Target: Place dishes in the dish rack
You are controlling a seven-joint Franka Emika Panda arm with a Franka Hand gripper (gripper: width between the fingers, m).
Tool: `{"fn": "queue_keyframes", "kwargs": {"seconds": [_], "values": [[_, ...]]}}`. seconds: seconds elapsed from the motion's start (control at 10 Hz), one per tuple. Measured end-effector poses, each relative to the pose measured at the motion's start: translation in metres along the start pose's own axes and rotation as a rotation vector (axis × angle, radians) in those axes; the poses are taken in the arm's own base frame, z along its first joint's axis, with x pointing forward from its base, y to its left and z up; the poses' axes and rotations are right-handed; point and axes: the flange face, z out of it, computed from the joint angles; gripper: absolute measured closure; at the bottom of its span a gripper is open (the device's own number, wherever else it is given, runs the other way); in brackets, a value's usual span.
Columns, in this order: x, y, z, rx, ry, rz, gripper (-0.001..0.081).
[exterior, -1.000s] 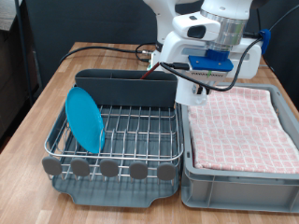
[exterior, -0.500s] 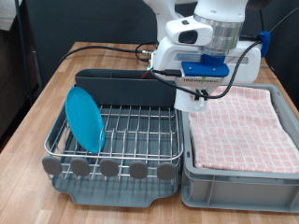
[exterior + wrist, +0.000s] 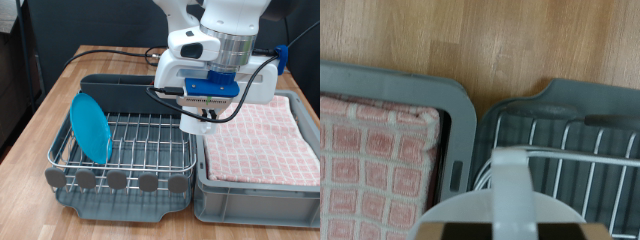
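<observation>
the gripper (image 3: 197, 122) grips the white cup (image 3: 196, 126) over the dish rack (image 3: 125, 140) edge — a release here risks tipping it onto the bin (image 3: 250, 195) wall.

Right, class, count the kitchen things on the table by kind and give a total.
Plate: 1
Cup: 1
Dish rack: 1
Bin: 1
Cloth: 1
Total: 5

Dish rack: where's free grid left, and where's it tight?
In the exterior view, the dish rack has bare wire grid from the upright light-blue plate across to the wall beside the grey bin. It is tight at the plate's end, and at the rack's back corner by the bin, where the gripper hangs holding a white cup.
</observation>
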Motion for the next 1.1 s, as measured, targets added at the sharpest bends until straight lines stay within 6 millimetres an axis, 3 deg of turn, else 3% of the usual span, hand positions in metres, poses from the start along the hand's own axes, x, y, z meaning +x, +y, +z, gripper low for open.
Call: {"fn": "queue_keyframes", "kwargs": {"seconds": [0.5, 1.1], "values": [[0.016, -0.005, 0.021, 0.034, 0.052, 0.029, 0.0735], [0.039, -0.005, 0.033, 0.044, 0.062, 0.042, 0.0735]]}}
